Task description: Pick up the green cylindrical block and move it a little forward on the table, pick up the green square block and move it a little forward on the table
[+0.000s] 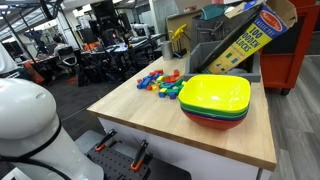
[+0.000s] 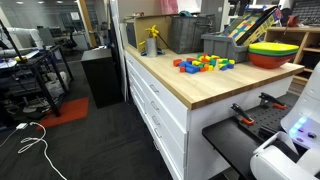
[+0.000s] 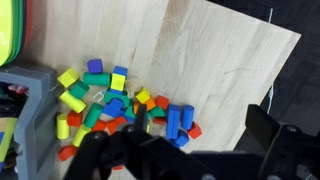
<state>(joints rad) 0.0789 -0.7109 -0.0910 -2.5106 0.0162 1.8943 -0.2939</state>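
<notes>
A pile of coloured wooden blocks [image 3: 110, 105] lies on the pale wood table [image 3: 220, 60]; it shows in both exterior views [image 1: 160, 82] [image 2: 205, 63]. Several green pieces sit in it, among them a long one [image 3: 95, 67] at the pile's top and a shorter one [image 3: 95, 80] just below. I cannot tell for sure which is cylindrical and which square. My gripper [image 3: 200, 128] hangs above the table at the bottom of the wrist view. It is open, with nothing between its dark fingers [image 3: 263, 128]. The pile lies mostly to its left.
Stacked yellow, green and red bowls [image 1: 215, 100] [image 2: 272, 52] stand beside the blocks. Behind them are a grey bin [image 2: 225, 45] and a cardboard blocks box [image 1: 250, 40]. A yellow object [image 2: 152, 40] stands at the table's far end. A black and orange bench [image 1: 120, 155] sits below the table's edge.
</notes>
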